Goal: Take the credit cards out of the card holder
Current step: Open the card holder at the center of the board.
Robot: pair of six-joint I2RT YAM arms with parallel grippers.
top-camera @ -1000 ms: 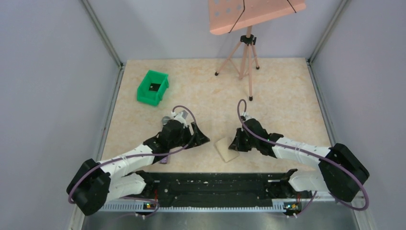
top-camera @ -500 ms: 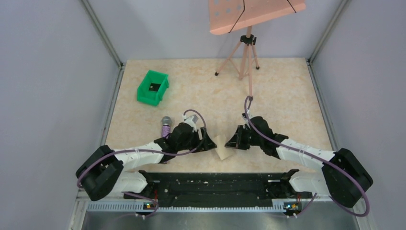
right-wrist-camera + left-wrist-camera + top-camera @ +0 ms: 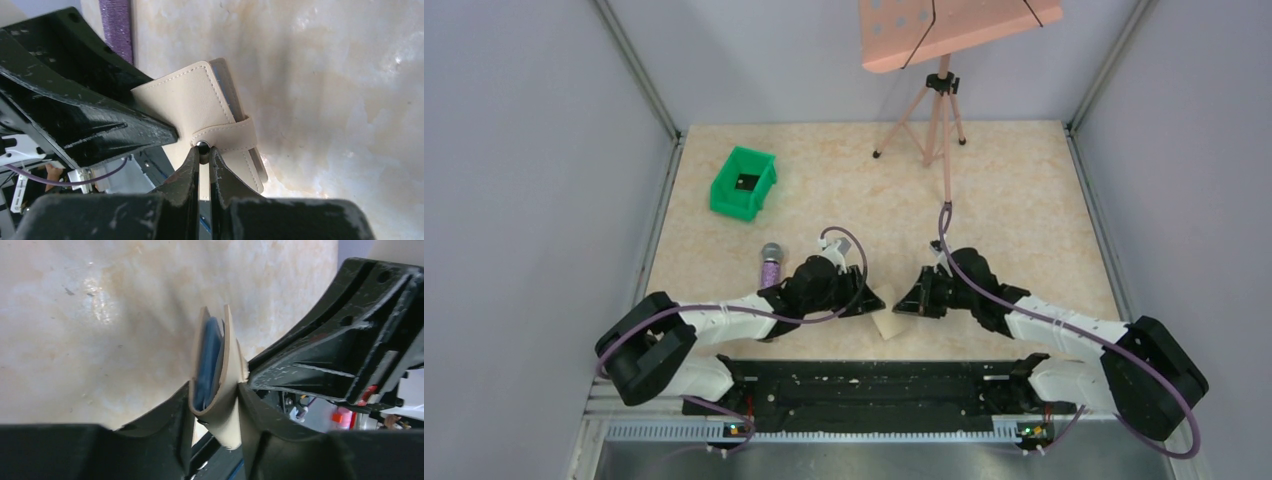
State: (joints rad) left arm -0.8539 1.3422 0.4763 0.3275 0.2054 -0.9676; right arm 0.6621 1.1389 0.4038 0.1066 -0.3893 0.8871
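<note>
Pinching the card holder edge-on, my left gripper has its jaws closed against both beige faces. That grip stands the holder up off the table and offers its strapped side to the other arm. Between those jaws the mouth gapes a little, and a blue card edge shows inside, so the cards are not yet out. Across from it, my right gripper has its jaws drawn nearly together on the closure strap, with the snap stud right at their tips. I judge that's the hold for popping the snap. A purple microphone lies beyond the right jaws, apart from the holder. No brand, label or writing is readable on the holder, only plain stitching.
</note>
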